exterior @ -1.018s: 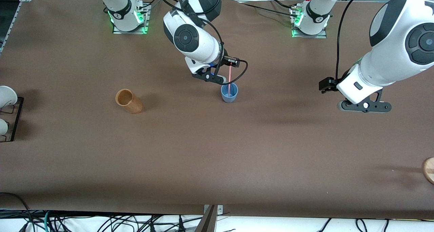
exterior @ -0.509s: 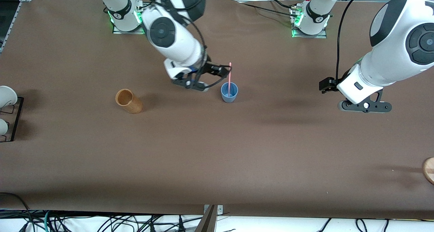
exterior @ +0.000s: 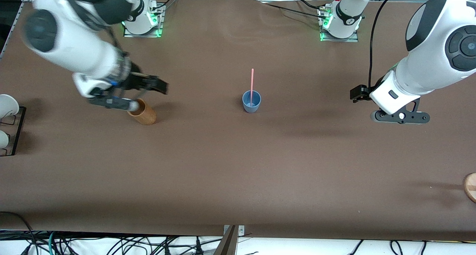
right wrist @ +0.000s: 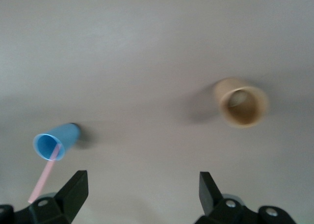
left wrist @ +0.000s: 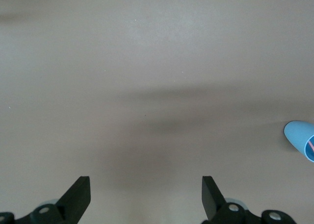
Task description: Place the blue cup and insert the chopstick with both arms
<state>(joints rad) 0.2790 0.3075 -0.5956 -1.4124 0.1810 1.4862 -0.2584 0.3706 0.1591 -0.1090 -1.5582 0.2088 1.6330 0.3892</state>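
Cup [exterior: 251, 102] upright mid-table, chopstick [exterior: 252, 84] standing in it, tip leaning to 12 o'clock. Right gripper [exterior: 143, 95] open, empty, over wood cup [exterior: 144, 114] at cup's 9 o'clock. Left gripper [exterior: 399, 116] open, empty, waiting over bare table [exterior: 238, 165] at cup's 3 o'clock.

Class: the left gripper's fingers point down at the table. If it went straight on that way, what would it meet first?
Most likely bare table: the left gripper is open over it, nothing between. The blue cup sits well off its line.
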